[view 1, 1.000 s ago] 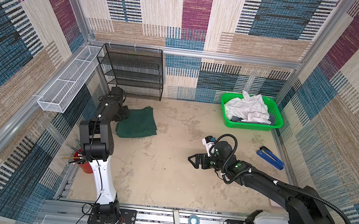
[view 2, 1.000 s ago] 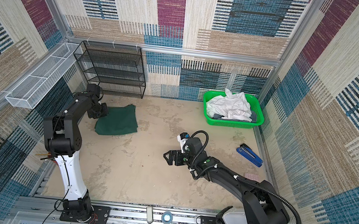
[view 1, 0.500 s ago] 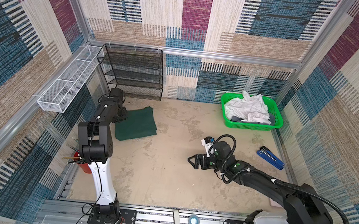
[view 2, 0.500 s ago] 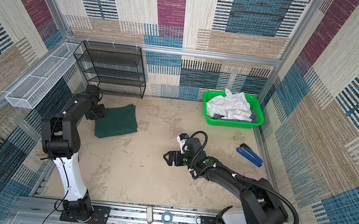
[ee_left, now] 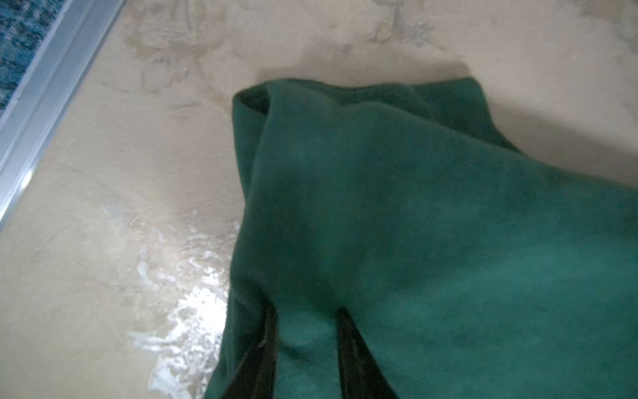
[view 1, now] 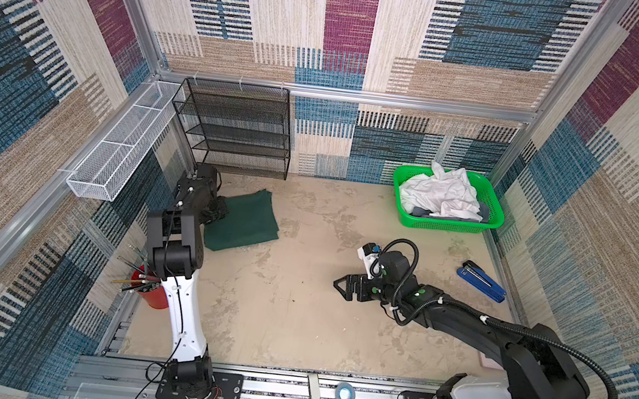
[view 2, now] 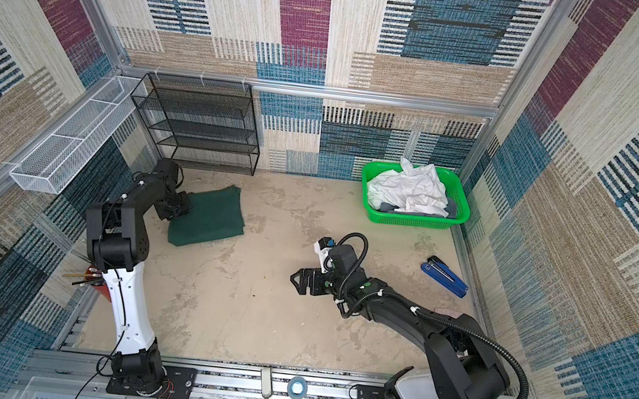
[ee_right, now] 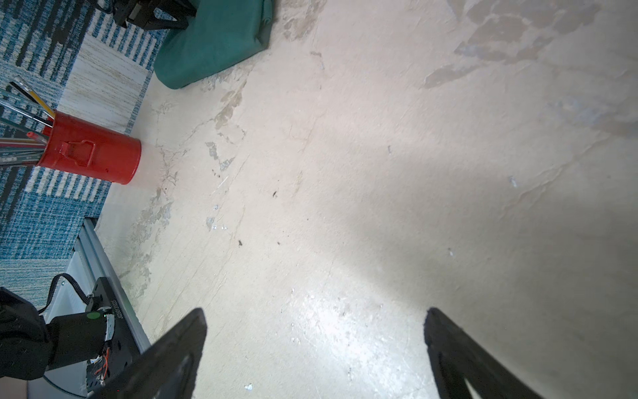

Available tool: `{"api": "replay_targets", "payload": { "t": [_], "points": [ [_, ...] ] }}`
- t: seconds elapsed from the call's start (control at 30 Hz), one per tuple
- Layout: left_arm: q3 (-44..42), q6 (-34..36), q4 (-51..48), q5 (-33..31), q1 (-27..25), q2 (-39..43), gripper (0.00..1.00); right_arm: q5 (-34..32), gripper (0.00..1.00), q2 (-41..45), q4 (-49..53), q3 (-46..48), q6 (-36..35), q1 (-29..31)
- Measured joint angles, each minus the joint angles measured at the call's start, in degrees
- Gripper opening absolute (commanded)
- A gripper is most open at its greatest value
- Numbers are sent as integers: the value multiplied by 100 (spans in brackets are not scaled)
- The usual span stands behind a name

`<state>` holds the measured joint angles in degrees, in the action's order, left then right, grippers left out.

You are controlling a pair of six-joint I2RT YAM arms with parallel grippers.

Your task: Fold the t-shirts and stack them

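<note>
Left wrist view shows the dark green t-shirt [ee_left: 414,224] close up. It lies under the left pincer [ee_left: 307,321], whose dark fingers [ee_left: 348,345] stand a little apart, and the cloth lies unpinched between them. In both top views this shirt lies folded on the tabletop [view 1: 285,322] at the far left, just in front of the black mesh rack [view 1: 234,130], with the pincer at its left edge.

The white t-shirts [view 1: 440,191] are heaped, crumpled, in the bright green plastic basket [view 1: 444,225] at the far right corner, with grey fabric [view 1: 419,211] showing at their near edge.

The right pincer [ee_right: 315,314] stands wide over the middle of the tabletop, well apart from both, with only tabletop between its fingers. A blue stapler [view 1: 481,280] lies near the right wall. A red cup of pencils [ee_right: 93,155] stands beside the left arm.
</note>
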<state>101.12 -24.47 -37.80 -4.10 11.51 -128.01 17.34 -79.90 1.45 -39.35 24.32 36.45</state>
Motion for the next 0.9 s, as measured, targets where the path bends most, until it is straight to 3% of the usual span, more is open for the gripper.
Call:
{"api": "replay_targets", "payload": {
  "t": [0.33,0.63,0.9],
  "points": [
    [-282,74,479,149,0,612,34,24,99,-267,-9,-26,-22,2],
    [1080,61,17,-131,52,-520,33,20,99,-407,-7,-116,-61,2],
    [1335,72,-129,55,111,-822,37,17,99,-461,-2,-179,-61,2]
  ]
}}
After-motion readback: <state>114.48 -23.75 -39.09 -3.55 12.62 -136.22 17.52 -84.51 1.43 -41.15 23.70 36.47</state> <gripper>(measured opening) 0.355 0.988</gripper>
